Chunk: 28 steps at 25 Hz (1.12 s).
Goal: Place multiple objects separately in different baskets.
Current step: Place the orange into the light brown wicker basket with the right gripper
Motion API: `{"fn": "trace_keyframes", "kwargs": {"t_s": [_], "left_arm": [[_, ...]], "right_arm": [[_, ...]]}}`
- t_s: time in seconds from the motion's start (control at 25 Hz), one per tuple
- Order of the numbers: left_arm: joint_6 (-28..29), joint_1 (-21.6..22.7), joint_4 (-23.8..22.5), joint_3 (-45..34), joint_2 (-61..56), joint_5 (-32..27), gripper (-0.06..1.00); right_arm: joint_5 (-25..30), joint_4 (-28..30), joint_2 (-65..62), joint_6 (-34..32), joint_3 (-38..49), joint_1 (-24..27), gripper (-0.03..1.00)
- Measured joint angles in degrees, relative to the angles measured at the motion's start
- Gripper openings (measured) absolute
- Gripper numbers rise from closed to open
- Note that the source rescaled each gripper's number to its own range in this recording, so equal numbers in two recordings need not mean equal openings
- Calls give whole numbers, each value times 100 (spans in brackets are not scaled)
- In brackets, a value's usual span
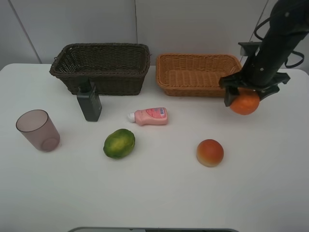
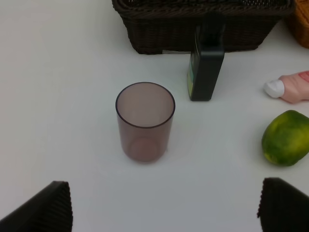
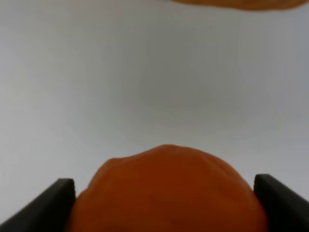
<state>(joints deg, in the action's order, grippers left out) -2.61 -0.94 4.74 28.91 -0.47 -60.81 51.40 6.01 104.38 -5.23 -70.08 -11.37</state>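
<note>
- Right gripper (image 1: 245,98): jaws are clamped on either side of the orange (image 1: 245,103), which is held just in front of the near right corner of the light tan basket (image 1: 193,90) and appears to be lifted clear of the table (image 1: 154,198).
- Left gripper (image 2: 164,205): jaws are spread wide with nothing between them; it is poised above the table just short of the translucent cup (image 2: 145,121).
- Step in hand, as judged: carriage of the orange to a basket. The tan basket is nearest; its interior is seen bare.
- Next move, as judged: the orange is to be raised above the rim, carried over the basket's middle, lowered and released.
- Cup: upright, at the far left of the table.
- Dark green bottle (image 1: 89,101): upright, close against the front wall of the dark brown basket (image 1: 116,83).
- Pink bottle (image 1: 148,116): lying on its side, white cap to the left, near the table's middle.
- Green fruit (image 1: 119,143): on the table, in front of the pink bottle.
- Red-orange fruit (image 1: 210,152): on the table, well in front of the tan basket.
</note>
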Motion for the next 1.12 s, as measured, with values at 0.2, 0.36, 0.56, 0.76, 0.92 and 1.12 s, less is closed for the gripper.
{"fn": "trace_keyframes", "kwargs": {"t_s": [0.2, 0.36, 0.56, 0.76, 0.92, 1.12], "left_arm": [[0, 0, 0, 0, 0, 0, 99], [0, 0, 0, 0, 0, 0, 99], [0, 0, 0, 0, 0, 0, 99], [0, 0, 0, 0, 0, 0, 99], [0, 0, 0, 0, 0, 0, 99], [0, 0, 0, 0, 0, 0, 99]], "right_arm": [[249, -98, 141, 106, -903, -96, 52], [556, -85, 693, 137, -1726, -96, 52], [812, -74, 1536, 236, -2840, -96, 52], [848, -34, 2271, 294, -3836, -96, 52], [699, -7, 2683, 299, -4156, -91, 52], [329, 94, 3002, 294, -4164, -91, 52]]}}
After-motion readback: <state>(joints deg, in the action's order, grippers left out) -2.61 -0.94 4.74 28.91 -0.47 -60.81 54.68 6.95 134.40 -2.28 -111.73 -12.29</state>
